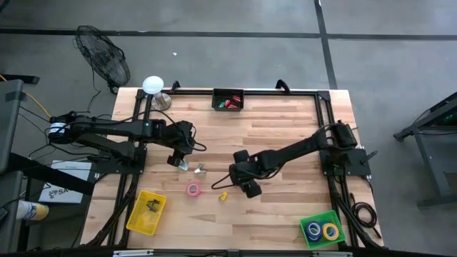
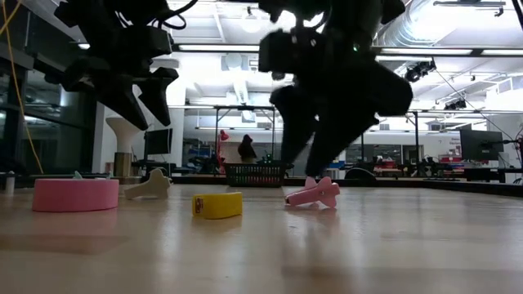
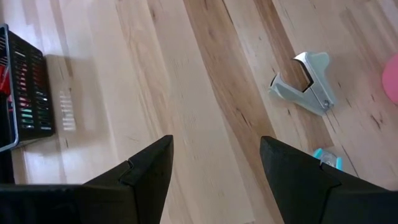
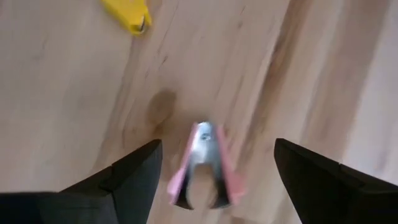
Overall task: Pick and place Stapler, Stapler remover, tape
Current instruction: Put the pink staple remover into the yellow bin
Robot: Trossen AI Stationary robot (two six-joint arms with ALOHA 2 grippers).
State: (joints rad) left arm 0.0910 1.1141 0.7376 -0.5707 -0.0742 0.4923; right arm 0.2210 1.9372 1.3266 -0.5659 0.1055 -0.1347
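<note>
Both sets of jaws stand spread apart with nothing held. We see the right gripper (image 4: 211, 171) hanging over the middle of the tabletop (image 1: 285, 128), fingers (image 4: 127, 174) wide, and a pink staple remover (image 4: 202, 165) lying on the wood directly between them, not touched by either finger. In the low view that pink staple remover (image 2: 315, 193) rests on the table right under the dark gripper (image 2: 315, 155). A small yellow piece (image 1: 223, 195) lies just beside it, toward the front edge.

We find the left gripper (image 3: 214, 168) over the left half of the tabletop, also released, with bare wood between its fingers (image 3: 146, 171). A pale staple remover (image 3: 306, 84) lies beyond its fingertips, apart from them, and a small light-blue item (image 3: 328, 158) sits close against one finger.

A pink tape roll (image 1: 193, 189) lies flat near the front-centre of the table. Two more rolls, blue (image 1: 313, 230) and yellow (image 1: 330, 230), sit in the green basket (image 1: 321, 218) at the front right corner. A yellow basket (image 1: 136, 218) at the front left corner holds a dark object, and a black basket (image 1: 228, 91) sits at the back edge with red and green things in it.
</note>
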